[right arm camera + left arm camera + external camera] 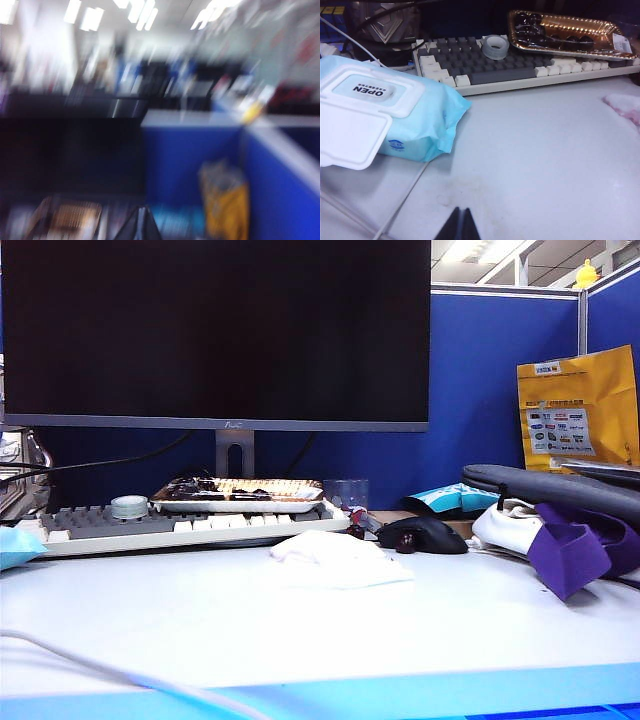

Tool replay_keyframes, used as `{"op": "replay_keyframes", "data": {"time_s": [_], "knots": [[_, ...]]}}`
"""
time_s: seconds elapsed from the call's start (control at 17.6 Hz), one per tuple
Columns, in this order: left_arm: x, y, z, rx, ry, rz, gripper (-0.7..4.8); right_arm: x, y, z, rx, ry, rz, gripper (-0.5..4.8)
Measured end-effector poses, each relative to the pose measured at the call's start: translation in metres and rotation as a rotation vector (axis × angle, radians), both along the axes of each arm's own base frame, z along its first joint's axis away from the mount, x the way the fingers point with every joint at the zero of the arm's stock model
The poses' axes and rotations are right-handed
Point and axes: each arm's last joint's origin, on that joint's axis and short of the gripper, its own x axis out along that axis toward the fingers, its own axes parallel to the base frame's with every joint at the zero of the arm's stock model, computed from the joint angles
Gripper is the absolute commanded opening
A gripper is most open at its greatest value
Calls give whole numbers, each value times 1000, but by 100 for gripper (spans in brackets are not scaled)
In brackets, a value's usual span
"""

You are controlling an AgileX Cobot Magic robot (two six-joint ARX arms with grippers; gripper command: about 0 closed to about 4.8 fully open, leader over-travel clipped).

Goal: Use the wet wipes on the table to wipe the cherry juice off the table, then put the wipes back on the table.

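Left gripper [459, 225] fingers pressed together above table [530, 165], right gripper [139, 223] fingers pressed together, raised, blurred, cherries in foil tray [570, 31] atop keyboard [520, 70], wet wipes [335, 560] at table's left.

A dark monitor [215, 330] stands behind a keyboard [180, 525] bearing a tape roll [129, 506] and foil tray [238, 494]; black mouse [422, 535] and purple cloth [572, 550] beside.

A dark monitor [215, 330] on a grey stand fills the upper scene from ten to one o'clock. Behind it, blue partition walls [500, 390] with pale trim meet in a corner at two o'clock. Above them, at one o'clock, is a white ceiling with bright strip lights [470, 250]. The right wrist view is blurred.
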Motion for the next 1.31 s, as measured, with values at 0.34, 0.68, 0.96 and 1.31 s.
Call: {"op": "replay_keyframes", "data": {"time_s": [0.34, 0.68, 0.96, 1.31], "knots": [[0, 0, 0, 0, 0, 0, -4, 114, 70, -45, -128, 200, 121, -6], [0, 0, 0, 0, 0, 0, -4, 122, 73, -133, -64, 188, 76, -6], [0, 0, 0, 0, 0, 0, -4, 112, 67, -238, -1, 112, 51, -5], [0, 0, 0, 0, -2, 0, -4, 89, 50, -306, 88, 59, -2, -5]]}}
